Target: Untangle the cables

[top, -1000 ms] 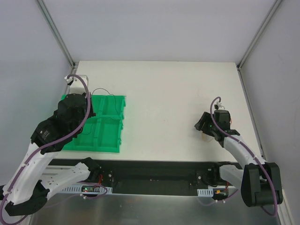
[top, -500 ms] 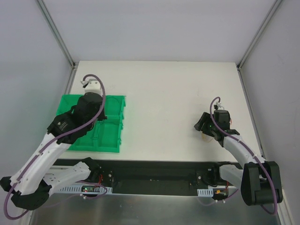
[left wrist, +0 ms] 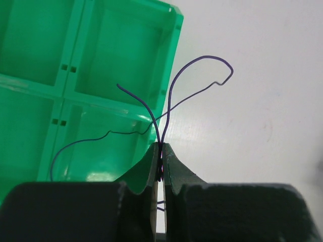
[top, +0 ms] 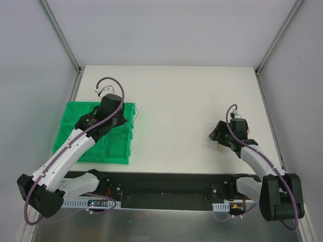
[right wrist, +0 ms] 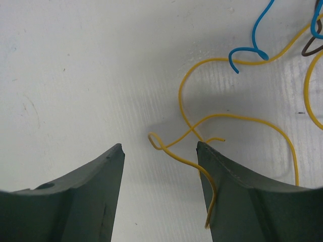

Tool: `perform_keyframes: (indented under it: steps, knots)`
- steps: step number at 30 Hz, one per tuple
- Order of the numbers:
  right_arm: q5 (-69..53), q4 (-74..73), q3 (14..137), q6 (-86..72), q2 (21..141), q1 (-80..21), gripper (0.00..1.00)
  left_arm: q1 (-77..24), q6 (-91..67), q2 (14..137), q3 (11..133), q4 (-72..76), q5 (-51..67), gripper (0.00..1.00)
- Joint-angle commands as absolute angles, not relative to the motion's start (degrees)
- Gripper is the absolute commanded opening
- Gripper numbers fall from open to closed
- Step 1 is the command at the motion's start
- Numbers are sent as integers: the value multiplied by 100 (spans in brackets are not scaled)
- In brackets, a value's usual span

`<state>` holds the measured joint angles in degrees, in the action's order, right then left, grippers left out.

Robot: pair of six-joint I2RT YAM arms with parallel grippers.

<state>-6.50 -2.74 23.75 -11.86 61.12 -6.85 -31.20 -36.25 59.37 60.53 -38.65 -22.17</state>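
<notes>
1. The left arm has swung across from the far left side. Its left gripper [left wrist: 160, 161] now hangs over the right-hand edge of the green tray [left wrist: 126, 55]. The right arm hasn't budged.
2. The cables are split up. One purple wire [left wrist: 169, 96] is pinched in the closed left jaws. One loop of it arches out over the white tabletop [top: 176, 101], and its tail trails across a tray compartment.
3. The others lie on the right side of the tabletop. The right gripper [right wrist: 159, 145] stands open low over a yellow wire [right wrist: 180, 96], holding nothing. A blue wire [right wrist: 254, 33] and a brown wire [right wrist: 310, 50] overlap the yellow one just beyond.
4. Risk one: that purple wire is springy and straddles the tray rim. Let go here and it could flop half in, half out, or spring right off.
5. Risk two: it's hair-thin in that pinch, so a quick swing might let it slide free.
6. Risk three: the yellow wire crosses itself between the open right jaws. Closing there may catch both strands and drag the blue one along, tightening the snarl.
7. The surface is a plain matte white tabletop, faintly scuffed. Pale walls [top: 166, 30] and slanted metal frame posts [top: 60, 35] close in the cell.
</notes>
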Motion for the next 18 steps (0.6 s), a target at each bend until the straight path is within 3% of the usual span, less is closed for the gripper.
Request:
perform_keyframes:
  steps: [1, 6, 13, 18]
  knots:
    - [-694, -123, 2461, -1099, 6056, -668, 63, -2866, -4052, 6046, 5907, -2778, -1451, 0]
    - [-686, -123, 2435, -1107, 6029, -668, 63, -2523, -4034, 5960, 5407, -2365, -1388, 0]
    - [-747, -97, 2470, -1099, 6091, -668, 63, -2382, -4270, 4529, 3738, -2451, -2346, 0]
    - [-791, -79, 2496, -1090, 6196, -668, 63, -2338, -4947, 4139, 3051, -2733, -2172, 0]
